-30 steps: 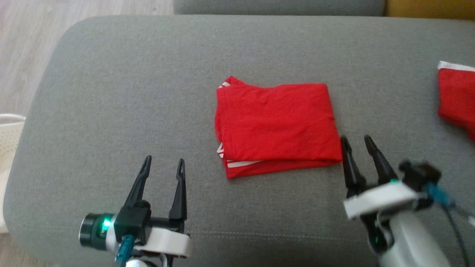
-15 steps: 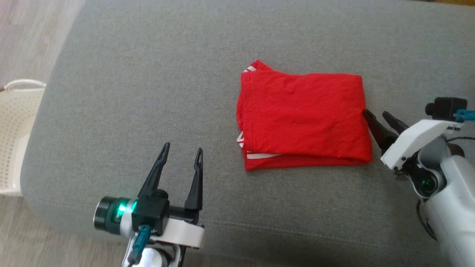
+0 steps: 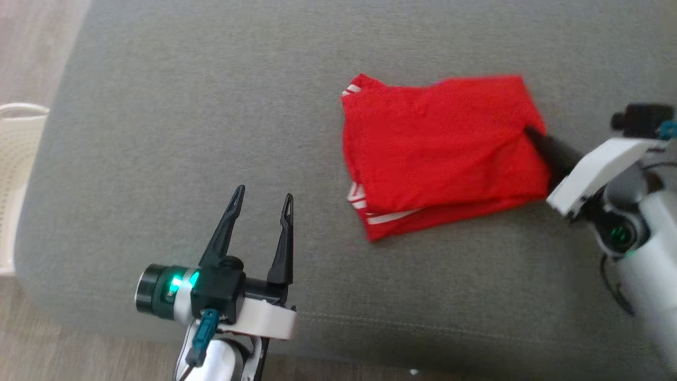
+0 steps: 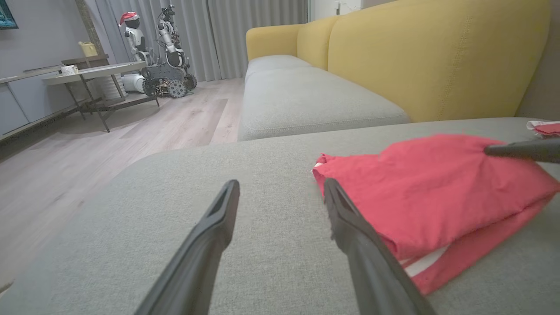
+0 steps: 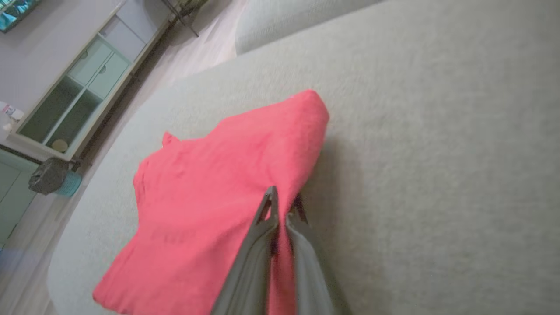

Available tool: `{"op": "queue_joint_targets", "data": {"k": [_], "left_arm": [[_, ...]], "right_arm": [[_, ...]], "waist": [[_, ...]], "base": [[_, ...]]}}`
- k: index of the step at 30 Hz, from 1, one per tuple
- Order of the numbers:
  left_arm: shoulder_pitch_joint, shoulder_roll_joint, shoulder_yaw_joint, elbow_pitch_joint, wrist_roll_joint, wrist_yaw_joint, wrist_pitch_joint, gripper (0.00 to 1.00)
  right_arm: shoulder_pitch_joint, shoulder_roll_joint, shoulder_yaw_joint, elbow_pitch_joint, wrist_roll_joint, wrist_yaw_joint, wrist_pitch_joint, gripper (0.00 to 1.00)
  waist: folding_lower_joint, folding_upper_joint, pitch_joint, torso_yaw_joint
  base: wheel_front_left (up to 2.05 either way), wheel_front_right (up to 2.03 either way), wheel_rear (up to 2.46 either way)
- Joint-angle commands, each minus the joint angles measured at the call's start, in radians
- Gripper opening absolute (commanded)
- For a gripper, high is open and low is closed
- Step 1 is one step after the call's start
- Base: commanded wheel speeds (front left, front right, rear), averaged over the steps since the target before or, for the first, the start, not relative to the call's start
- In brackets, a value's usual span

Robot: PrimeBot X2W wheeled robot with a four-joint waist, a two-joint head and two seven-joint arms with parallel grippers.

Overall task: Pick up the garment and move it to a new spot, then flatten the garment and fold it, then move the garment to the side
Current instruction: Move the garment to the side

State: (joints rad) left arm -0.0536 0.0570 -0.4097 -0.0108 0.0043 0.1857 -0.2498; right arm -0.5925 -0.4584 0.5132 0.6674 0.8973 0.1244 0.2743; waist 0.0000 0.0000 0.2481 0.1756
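Folded red fabric garment (image 3: 439, 148) lies on the grey upholstered sofa cushion (image 3: 211, 132), its right edge pinched between the closed fingers of the right gripper (image 3: 530, 133), while the left gripper (image 3: 264, 192) hovers near it, fingers spread wide and empty.

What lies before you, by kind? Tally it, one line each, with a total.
Red cloth items: 2 (folded garment, another red piece)
Grippers: 2 (left gripper, right gripper)
White basket: 1
Total: 5
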Motion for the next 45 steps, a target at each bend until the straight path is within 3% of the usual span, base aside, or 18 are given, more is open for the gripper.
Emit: {"op": "queue_joint_targets", "data": {"k": [1,9,16,25,27,33,42,43,44,45], "left_arm": [[-0.033,0.005,0.028,-0.038,-0.004,0.005,-0.012,1.00],[-0.074,0.028,0.026,-0.058,0.004,0.003,-0.012,1.00],[-0.126,0.043,0.016,-0.061,0.008,0.002,-0.012,1.00],[-0.169,0.055,0.009,-0.063,0.004,0.008,-0.012,1.00],[-0.177,0.059,0.008,-0.065,0.003,0.007,-0.012,1.00],[-0.201,0.066,0.015,-0.077,-0.001,0.016,-0.012,1.00],[-0.197,0.069,0.017,-0.074,-0.010,0.022,-0.012,1.00],[-0.198,0.067,0.016,-0.073,-0.011,0.022,-0.012,1.00],[-0.200,0.066,0.015,-0.073,-0.011,0.022,-0.012,1.00],[-0.202,0.065,0.014,-0.072,-0.012,0.021,-0.012,1.00]], "right_arm": [[-0.031,-0.034,0.004,-0.036,0.012,0.006,-0.018,0.00],[-0.133,-0.135,-0.004,-0.098,-0.010,0.006,-0.020,0.00],[-0.189,-0.211,-0.082,-0.145,-0.036,0.006,-0.016,0.00],[-0.175,-0.295,-0.232,-0.155,-0.108,0.006,-0.011,0.00],[-0.167,-0.284,-0.260,-0.175,-0.089,0.006,0.020,0.00],[-0.140,-0.314,-0.384,-0.189,-0.279,0.006,0.023,0.00],[-0.078,-0.205,-0.601,-0.283,-0.625,0.006,0.115,0.00],[-0.070,-0.193,-0.621,-0.298,-0.659,0.006,0.127,0.04],[-0.065,-0.182,-0.641,-0.316,-0.693,0.006,0.130,1.00],[-0.063,-0.168,-0.664,-0.335,-0.728,0.006,0.124,1.00]], "waist": [[0.0000,0.0000,0.009,-0.028],[0.0000,0.0000,0.074,-0.158],[0.0000,0.0000,0.135,-0.259],[0.0000,0.0000,0.190,-0.295],[0.0000,0.0000,0.203,-0.293],[0.0000,0.0000,0.231,-0.260],[0.0000,0.0000,0.230,-0.244],[0.0000,0.0000,0.230,-0.244],[0.0000,0.0000,0.231,-0.243],[0.0000,0.0000,0.231,-0.242]], "base": [[0.00,0.00,0.00],[0.00,0.00,0.00],[0.00,0.00,0.00],[0.00,0.00,0.00],[0.00,0.00,0.00],[0.00,0.00,0.00],[0.00,0.00,0.00],[0.00,0.00,0.00],[0.00,0.00,0.00],[0.00,0.00,0.00]]}}
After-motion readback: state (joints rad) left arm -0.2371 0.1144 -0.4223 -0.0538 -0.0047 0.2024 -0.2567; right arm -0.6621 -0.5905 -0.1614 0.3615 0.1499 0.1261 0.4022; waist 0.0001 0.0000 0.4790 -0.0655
